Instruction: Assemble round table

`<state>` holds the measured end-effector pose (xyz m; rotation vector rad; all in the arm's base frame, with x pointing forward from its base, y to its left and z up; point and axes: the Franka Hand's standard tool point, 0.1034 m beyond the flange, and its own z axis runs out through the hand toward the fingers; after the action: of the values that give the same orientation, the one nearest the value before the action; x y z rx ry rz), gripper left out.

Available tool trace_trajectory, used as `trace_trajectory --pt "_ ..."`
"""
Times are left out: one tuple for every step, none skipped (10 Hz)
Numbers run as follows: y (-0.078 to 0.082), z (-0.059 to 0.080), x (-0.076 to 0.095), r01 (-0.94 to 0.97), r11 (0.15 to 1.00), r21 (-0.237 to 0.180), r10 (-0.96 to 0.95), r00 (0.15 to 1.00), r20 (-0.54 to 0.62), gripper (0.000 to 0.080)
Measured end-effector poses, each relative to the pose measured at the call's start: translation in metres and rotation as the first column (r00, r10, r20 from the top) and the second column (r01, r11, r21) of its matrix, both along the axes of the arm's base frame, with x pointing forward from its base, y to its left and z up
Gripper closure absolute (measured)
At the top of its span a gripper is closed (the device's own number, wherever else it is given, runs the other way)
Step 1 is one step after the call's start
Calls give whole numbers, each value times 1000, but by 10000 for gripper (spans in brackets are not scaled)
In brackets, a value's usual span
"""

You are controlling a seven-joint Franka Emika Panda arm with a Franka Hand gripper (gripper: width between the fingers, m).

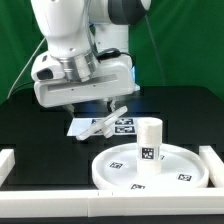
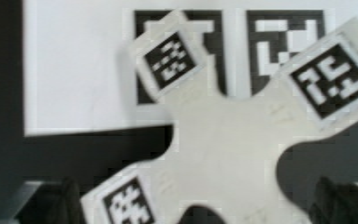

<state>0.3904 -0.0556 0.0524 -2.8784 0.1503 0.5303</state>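
Pincer [image 1: 100,108] hangs low over the far middle of the black counter [image 1: 190,105], jaws spread wide, nothing gripped. Directly under it is the cross-shaped foot piece [image 2: 220,140], lying partly over the marker board [image 2: 78,70], one arm of it seemingly tipped up off the surface. Round disc [image 1: 115,168] sits near and to the right, with the leg [image 1: 149,139] standing upright on it, well apart from the foot.

Step in hand, by my reading: picking up the foot. To do it well:
- Come straight down with a finger either side of one arm of the cross, not across the wide centre.
- Close on flat faces so the piece does not swivel.
- Lift clear of the board before carrying toward the leg, and keep the piece level for seating on the leg's top.

Hard to make out:
- Fingertips are only dark blurs in the wrist view; cannot tell whether they touch the foot.
- Foot's underside is hidden.
- Not visible whether the leg is fixed into the disc or merely standing.
- Disc's near rim runs up against the white rail [image 1: 50,198]; contact unclear.
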Motion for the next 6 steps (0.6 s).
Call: trace_trajectory --pt "4 0 1 20 1000 6 -20 1000 10 151" --pt "8 0 2 29 1000 7 -29 999 21 151" --pt "9 -1 3 29 1000 4 -29 999 23 151" --pt "8 -1 3 30 1000 4 -30 999 22 151" --pt "8 -1 3 31 1000 4 -31 999 22 151" --pt "7 -3 2 27 1000 3 -27 999 22 151"
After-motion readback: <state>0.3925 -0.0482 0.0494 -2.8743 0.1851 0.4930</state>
